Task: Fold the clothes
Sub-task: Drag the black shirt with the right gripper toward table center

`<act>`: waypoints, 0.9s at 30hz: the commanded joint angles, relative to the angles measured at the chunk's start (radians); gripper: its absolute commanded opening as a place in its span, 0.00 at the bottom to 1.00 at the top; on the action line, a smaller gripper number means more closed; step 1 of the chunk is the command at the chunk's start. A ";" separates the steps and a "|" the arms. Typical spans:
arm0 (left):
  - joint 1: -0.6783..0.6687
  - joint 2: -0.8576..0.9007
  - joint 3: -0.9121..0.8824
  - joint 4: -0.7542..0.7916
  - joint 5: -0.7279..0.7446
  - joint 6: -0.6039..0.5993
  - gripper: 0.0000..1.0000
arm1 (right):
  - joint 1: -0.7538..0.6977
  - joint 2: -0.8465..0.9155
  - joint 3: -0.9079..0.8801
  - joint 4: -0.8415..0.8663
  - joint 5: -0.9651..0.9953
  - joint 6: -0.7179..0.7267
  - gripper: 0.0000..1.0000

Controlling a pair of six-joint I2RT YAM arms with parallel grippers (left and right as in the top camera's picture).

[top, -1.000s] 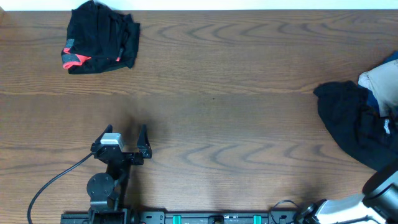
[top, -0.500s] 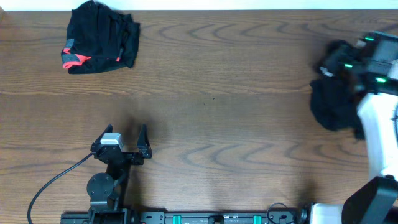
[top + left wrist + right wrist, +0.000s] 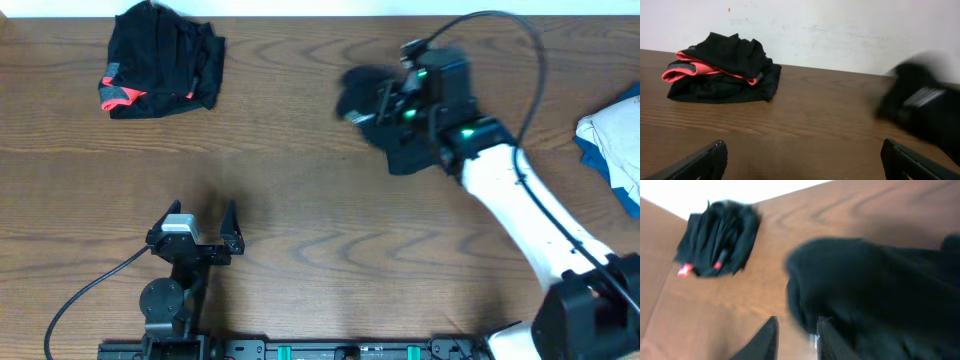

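Right pincer (image 3: 796, 332) opening to release a blurred black garment (image 3: 865, 295) over the tabletop (image 3: 320, 220). Left pincer (image 3: 203, 213) released, idle. Red-trimmed bundle (image 3: 160, 60) at far left.

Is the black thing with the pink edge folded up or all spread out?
Folded up. The black garment sits as a small, thick, layered bundle on the table, pink trim doubled over.

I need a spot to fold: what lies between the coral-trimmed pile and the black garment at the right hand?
Nothing: the overhead view shows bare table between the coral-trimmed pile and the black garment.
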 commanded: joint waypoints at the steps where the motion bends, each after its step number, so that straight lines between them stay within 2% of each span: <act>1: -0.005 -0.006 -0.016 -0.036 0.014 -0.005 0.98 | 0.036 0.014 0.015 0.008 0.003 -0.045 0.35; 7: -0.005 -0.006 -0.016 -0.036 0.014 -0.005 0.98 | 0.029 0.006 0.015 -0.019 0.126 -0.112 0.55; 13: -0.005 -0.006 -0.016 -0.036 0.014 -0.005 0.98 | -0.054 0.002 0.015 -0.095 0.234 -0.156 0.61; 18: -0.005 -0.006 -0.016 -0.036 0.014 -0.005 0.98 | -0.148 0.005 0.015 -0.150 0.259 -0.304 0.71; 22: -0.005 -0.006 -0.016 -0.036 0.014 -0.005 0.98 | -0.239 0.020 0.015 -0.160 0.290 -0.367 0.71; 27: -0.005 -0.006 -0.016 -0.036 0.014 -0.005 0.98 | -0.361 0.083 0.015 -0.160 0.181 -0.520 0.69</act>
